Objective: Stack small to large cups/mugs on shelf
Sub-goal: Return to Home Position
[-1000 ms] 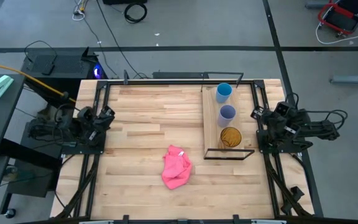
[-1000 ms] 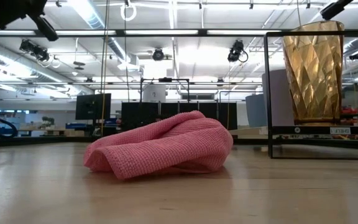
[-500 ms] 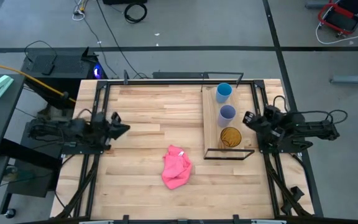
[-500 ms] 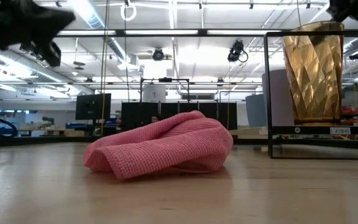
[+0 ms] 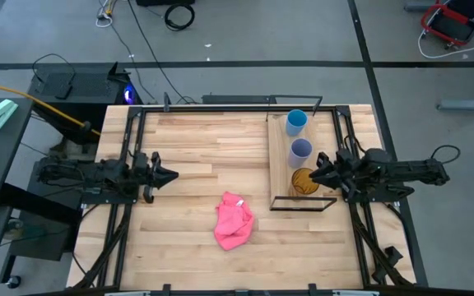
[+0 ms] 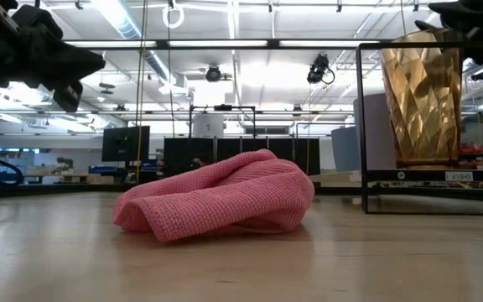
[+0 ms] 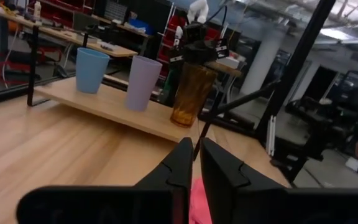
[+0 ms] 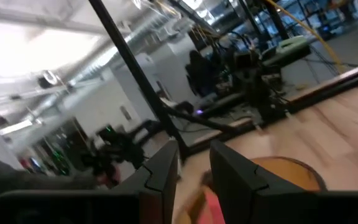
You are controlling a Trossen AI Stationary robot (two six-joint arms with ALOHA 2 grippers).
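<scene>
Three cups stand upright in a row on the shelf (image 5: 281,168) at the table's right: a light blue one (image 5: 295,122) farthest back, a lavender one (image 5: 301,150) in the middle, an amber one (image 5: 304,182) nearest. My right gripper (image 5: 314,174) points level toward the table's left, open, at the amber cup's right side and about level with its rim (image 8: 284,169); I see no touch. My left gripper (image 5: 171,174) hovers at the table's left, pointing right toward the cups (image 7: 142,81), its fingers (image 7: 182,163) only a narrow gap apart, with nothing between them.
A crumpled pink cloth (image 5: 234,220) lies on the table near the front, between the two arms and left of the shelf's black frame (image 5: 303,204). Bare wooden tabletop (image 5: 204,148) stretches between my left gripper and the shelf.
Both grippers have tipped over to about level and sunk. The left one's fingertips have swung out toward the table's right, the right one's toward the table's left, up to the amber cup. The cups and the cloth have not moved.
</scene>
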